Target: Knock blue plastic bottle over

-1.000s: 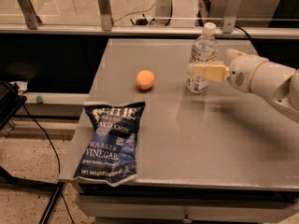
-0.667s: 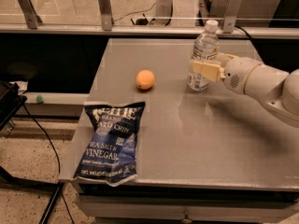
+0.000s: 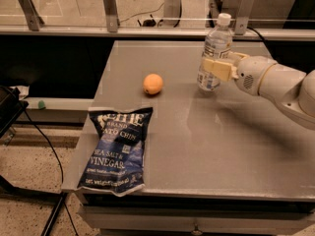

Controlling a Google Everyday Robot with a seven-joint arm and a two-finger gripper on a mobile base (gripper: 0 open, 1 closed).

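The blue plastic bottle [image 3: 215, 47], clear with a white cap and a white-and-blue label, stands at the far right of the grey table [image 3: 206, 146]. It leans, with its cap tipped to the right. My gripper [image 3: 215, 67] reaches in from the right and is against the bottle's lower half, covering part of the label. The white arm [image 3: 275, 82] runs off to the right edge.
An orange fruit [image 3: 153, 84] lies left of the bottle near the table's middle. A dark blue chip bag [image 3: 118, 151] lies at the front left corner. A glass rail with metal posts [image 3: 109, 9] runs behind the table. Cables hang at the left.
My gripper has pushed a little left and up against the bottle. The bottle leans about as much as before, its cap higher and more to the right.
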